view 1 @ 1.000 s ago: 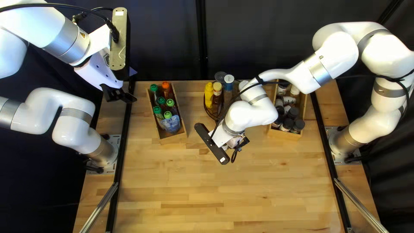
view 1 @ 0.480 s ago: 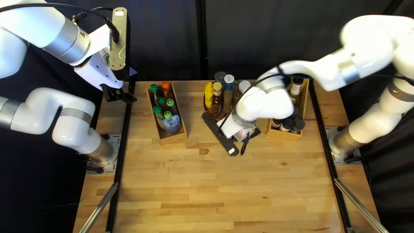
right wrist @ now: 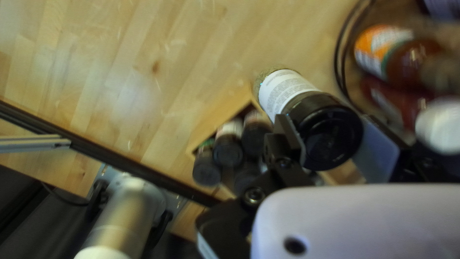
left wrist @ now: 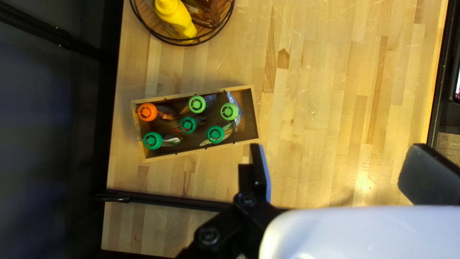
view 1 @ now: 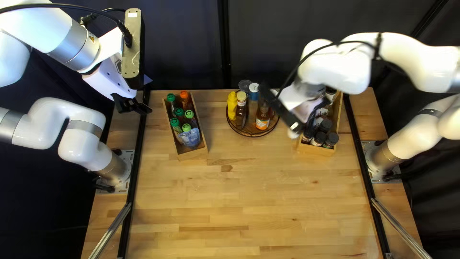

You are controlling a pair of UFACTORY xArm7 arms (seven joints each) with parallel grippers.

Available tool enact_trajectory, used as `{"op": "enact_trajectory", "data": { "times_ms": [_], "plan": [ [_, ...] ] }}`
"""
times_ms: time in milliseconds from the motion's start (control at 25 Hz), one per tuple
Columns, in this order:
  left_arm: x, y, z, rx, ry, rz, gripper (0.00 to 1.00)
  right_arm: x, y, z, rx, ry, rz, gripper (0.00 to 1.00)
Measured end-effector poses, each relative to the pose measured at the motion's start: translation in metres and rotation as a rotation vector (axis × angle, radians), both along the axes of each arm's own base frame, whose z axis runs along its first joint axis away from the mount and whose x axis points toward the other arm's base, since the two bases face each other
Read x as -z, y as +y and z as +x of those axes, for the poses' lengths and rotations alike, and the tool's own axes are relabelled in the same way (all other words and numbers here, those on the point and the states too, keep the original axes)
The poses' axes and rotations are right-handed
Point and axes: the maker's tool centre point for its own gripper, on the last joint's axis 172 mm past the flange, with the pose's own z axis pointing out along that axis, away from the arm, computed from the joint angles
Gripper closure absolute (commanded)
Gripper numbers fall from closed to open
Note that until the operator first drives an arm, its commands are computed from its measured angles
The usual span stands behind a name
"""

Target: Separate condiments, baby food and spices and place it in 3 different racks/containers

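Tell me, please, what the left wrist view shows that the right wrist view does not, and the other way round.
Only the left wrist view shows the box of pouches with green and orange caps, the yellow bottle and my open left claw. Only the right wrist view shows my right claw shut on a black-capped jar, the crate with more jars, an orange bottle label and my right arm's base. Both show part of the round basket and the table.
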Motion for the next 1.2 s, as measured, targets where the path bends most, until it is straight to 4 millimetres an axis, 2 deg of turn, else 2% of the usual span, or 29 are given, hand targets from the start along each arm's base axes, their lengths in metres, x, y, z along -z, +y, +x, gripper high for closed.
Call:
{"op": "enact_trajectory", "data": {
  "times_ms": [200,440,680,1000,1040,1080,1120,1160,1200],
  "plan": [
    [0.000,0.000,0.000,0.000,0.000,0.000,0.00,0.012,-0.042,-0.038,0.150,-0.048,-0.057,1.00],
    [0.000,0.000,0.000,0.000,0.000,0.000,0.00,0.029,-0.079,-0.067,0.261,-0.074,-0.106,1.00],
    [0.000,0.000,0.000,0.000,0.000,0.000,0.00,0.049,-0.098,-0.085,0.320,-0.069,-0.131,1.00],
    [0.000,0.000,0.000,0.000,0.000,0.000,0.00,0.074,-0.104,-0.100,0.358,-0.055,-0.147,0.99],
    [0.000,0.000,0.000,0.000,0.000,0.000,0.00,0.077,-0.104,-0.101,0.361,-0.053,-0.147,0.95],
    [0.000,0.000,0.000,0.000,0.000,0.000,0.00,0.080,-0.104,-0.102,0.364,-0.052,-0.148,0.79],
    [0.000,0.000,0.000,0.000,0.000,0.000,0.00,0.082,-0.104,-0.104,0.366,-0.051,-0.147,0.56],
    [0.000,0.000,0.000,0.000,0.000,0.000,0.00,0.085,-0.104,-0.105,0.367,-0.050,-0.145,0.40],
    [0.000,0.000,0.000,0.000,0.000,0.000,0.00,0.088,-0.104,-0.106,0.369,-0.049,-0.142,0.28]
  ]
}}
